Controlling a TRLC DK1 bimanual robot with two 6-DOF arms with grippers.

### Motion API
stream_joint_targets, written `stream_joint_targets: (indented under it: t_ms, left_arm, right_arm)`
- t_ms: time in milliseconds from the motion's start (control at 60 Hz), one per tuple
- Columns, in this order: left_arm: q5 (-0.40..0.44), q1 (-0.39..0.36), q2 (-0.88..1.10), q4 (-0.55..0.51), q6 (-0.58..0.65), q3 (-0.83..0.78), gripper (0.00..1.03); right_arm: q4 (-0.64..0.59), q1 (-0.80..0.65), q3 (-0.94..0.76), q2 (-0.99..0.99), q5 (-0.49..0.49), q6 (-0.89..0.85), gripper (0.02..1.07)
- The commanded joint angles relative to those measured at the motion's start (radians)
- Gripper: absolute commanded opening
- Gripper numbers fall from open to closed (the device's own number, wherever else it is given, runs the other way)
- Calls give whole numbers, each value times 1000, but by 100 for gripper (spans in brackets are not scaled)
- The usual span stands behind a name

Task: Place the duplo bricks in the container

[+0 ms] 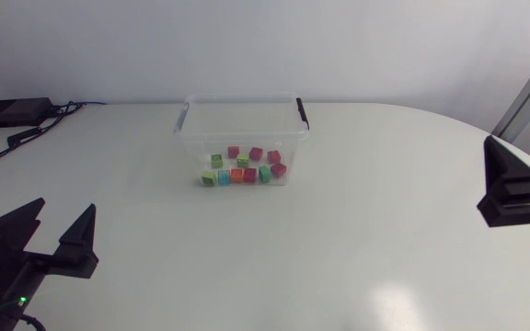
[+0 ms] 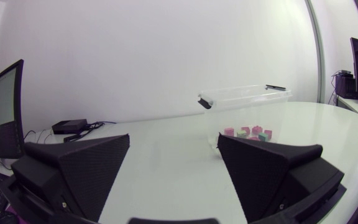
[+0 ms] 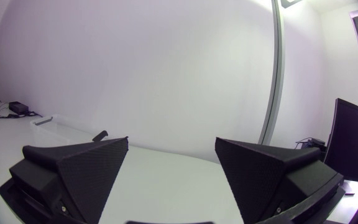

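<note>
Found clear container [image 1: 242, 138] with black handle clips near the worktop's far edge, about mid-width, upright and open-topped. Counted roughly ten duplo bricks [image 1: 244, 168] inside: red, pink, green, orange, blue, bunched on the floor toward the near wall. Spotted left gripper [image 1: 64, 206] over the near-left corner, well apart from the container, fingers spread wide with bare worktop between. Confirmed from left wrist view: container ahead, past the parted fingers. Located right gripper [image 3: 171, 142] at the worktop's right edge, fingers likewise spread apart, clamped on nothing. Noted black box [image 1: 12, 112] with cables at the far-left corner.
</note>
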Motion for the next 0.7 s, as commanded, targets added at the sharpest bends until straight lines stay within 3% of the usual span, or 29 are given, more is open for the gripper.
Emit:
stream_joint_targets:
  t_ms: [0, 683]
  left_arm:
    - [7, 10, -7, 12, -38, -18, 99]
    - [26, 45, 2, 15, -123, -19, 99]
  right_arm:
    - [0, -33, -54, -29, -28, 40, 103]
    - [50, -277, -384, -206, -308, 205, 103]
